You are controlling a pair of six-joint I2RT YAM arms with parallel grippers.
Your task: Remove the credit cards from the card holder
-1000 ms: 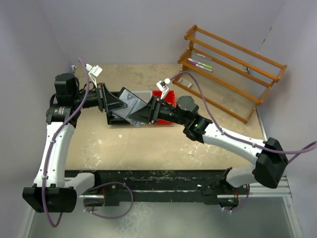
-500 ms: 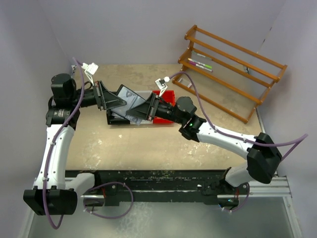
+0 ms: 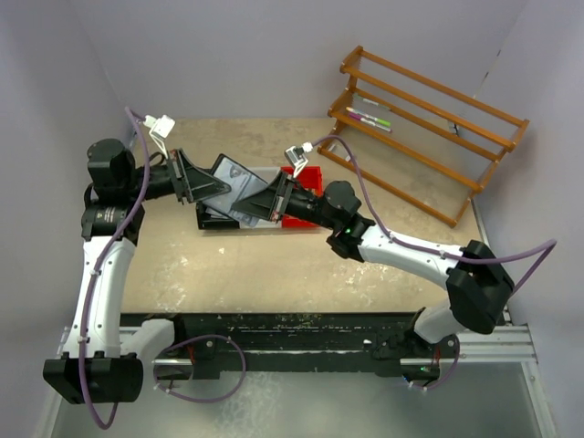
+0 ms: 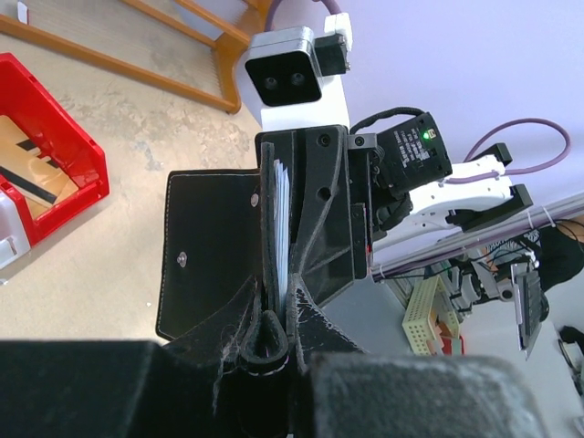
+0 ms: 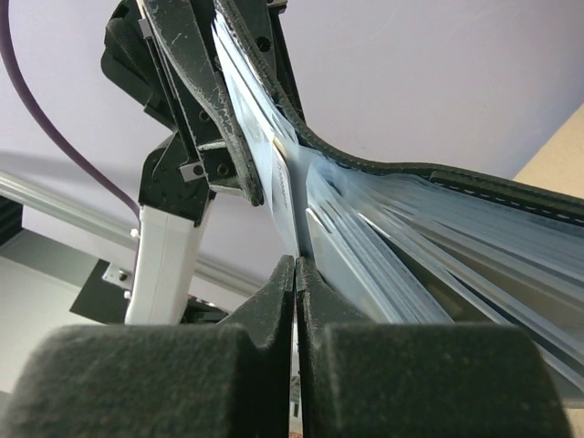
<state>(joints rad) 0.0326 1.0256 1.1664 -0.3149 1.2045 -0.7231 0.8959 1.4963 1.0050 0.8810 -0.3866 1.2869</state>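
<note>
Bare worktop (image 3: 255, 265) lies open along the near side; the card holder (image 4: 210, 274), held aloft, bars the middle, red tray (image 3: 310, 178) and wooden rack (image 3: 438, 87) beyond.

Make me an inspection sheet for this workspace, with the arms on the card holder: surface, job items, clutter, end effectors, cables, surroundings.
Surface: tan table, scuffed and blotchy.
Job's things: black card holder held open between the two arms, snap flap hanging out; clear plastic sleeves fanned, credit cards not yet out of it.
Clutter: red tray below the arms; wooden rack at the far right with markers on it.
End effectors: left end effector shut on the card holder; right end effector shut, apparently pinching a card's edge.
Cables: purple cable loops along both arms; no snag seen.
Surroundings: lilac walls; metal rails and other gear seen beyond.
</note>
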